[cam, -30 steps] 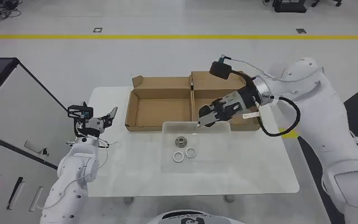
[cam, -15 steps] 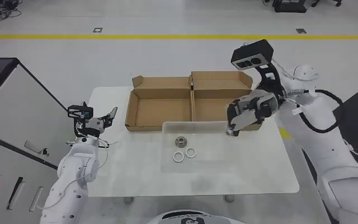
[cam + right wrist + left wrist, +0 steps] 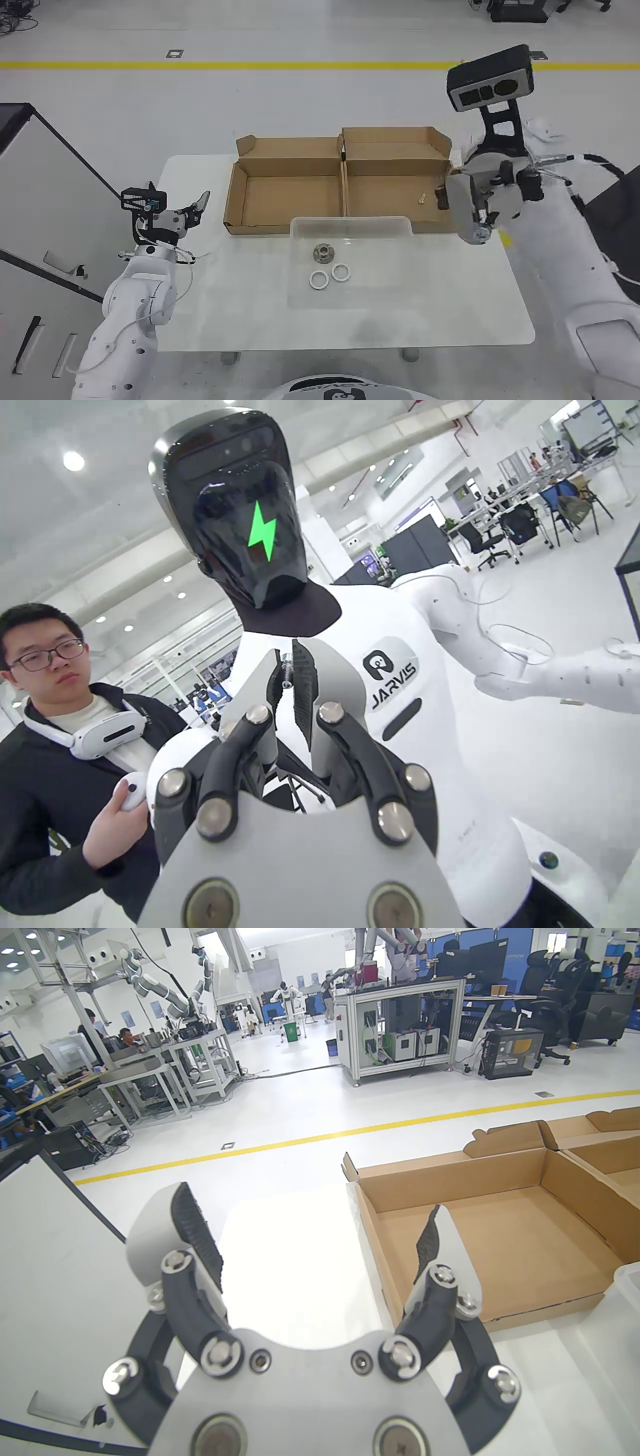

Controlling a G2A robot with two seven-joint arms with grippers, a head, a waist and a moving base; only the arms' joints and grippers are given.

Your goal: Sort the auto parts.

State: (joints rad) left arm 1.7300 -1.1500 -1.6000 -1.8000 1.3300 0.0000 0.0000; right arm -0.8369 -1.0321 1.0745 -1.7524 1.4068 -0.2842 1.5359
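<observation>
Right gripper [image 3: 285, 652]: my jaws are closed on a small threaded part [image 3: 286, 672], which stands clamped between the pads. I hold it raised above the right edge of the table [image 3: 450, 300], just beside the right cardboard box [image 3: 385, 190].

Left gripper [image 3: 310, 1208]: jaws spread wide, nothing between them. It hangs at the table's left edge, near the left cardboard box [image 3: 500, 1238].

Surface: a white table. The two shallow cardboard boxes sit side by side, touching, at its far side. A small pale piece [image 3: 423, 197] lies in the right box. A clear tray [image 3: 380, 295] sits just in front of the boxes and contains a dark hub [image 3: 323, 251] and two white rings [image 3: 318, 281].

Room: pale glossy floor [image 3: 100, 90] with a yellow line [image 3: 300, 66] running behind the table. Beyond it stand workstations [image 3: 395, 1038] and office chairs [image 3: 545, 1043].
</observation>
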